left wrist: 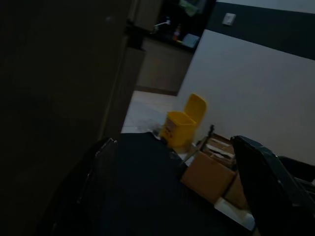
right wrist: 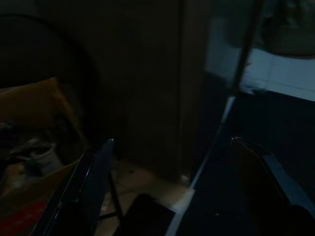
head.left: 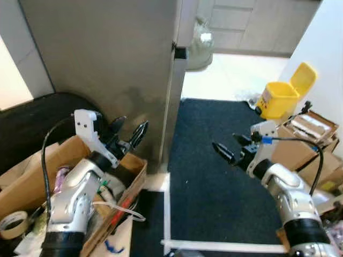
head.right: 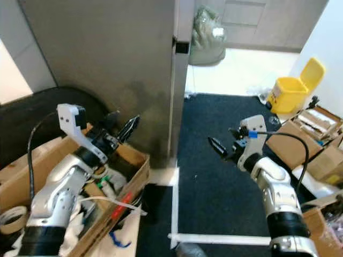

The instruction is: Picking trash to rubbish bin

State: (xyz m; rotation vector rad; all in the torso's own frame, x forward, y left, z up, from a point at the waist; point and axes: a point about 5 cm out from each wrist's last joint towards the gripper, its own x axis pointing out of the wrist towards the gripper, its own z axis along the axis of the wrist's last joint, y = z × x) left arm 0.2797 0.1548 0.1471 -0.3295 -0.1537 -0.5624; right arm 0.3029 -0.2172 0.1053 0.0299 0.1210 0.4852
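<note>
Left gripper [head.left: 128,131] released, empty, raised over cluttered cardboard box [head.left: 131,176] | right gripper [head.left: 229,151] released, empty over dark carpet [head.left: 214,160] | yellow pedal bin [head.left: 281,96] at 2 o'clock, lid up — likely ready for trash, none picked yet

Dark carpet [head.left: 214,160] runs clear toward the yellow bin [head.left: 278,99] at 1 o'clock; grey cabinet [head.left: 107,64] blocks 11 o'clock, cardboard boxes [head.left: 305,139] crowd 3 o'clock.

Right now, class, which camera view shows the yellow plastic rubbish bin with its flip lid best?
The left eye view: the yellow plastic rubbish bin stands bright and sharp by the white wall, lid raised. The right eye view shows the same bin, equally well lit. The left wrist view shows it dim and small between the fingers.
</note>
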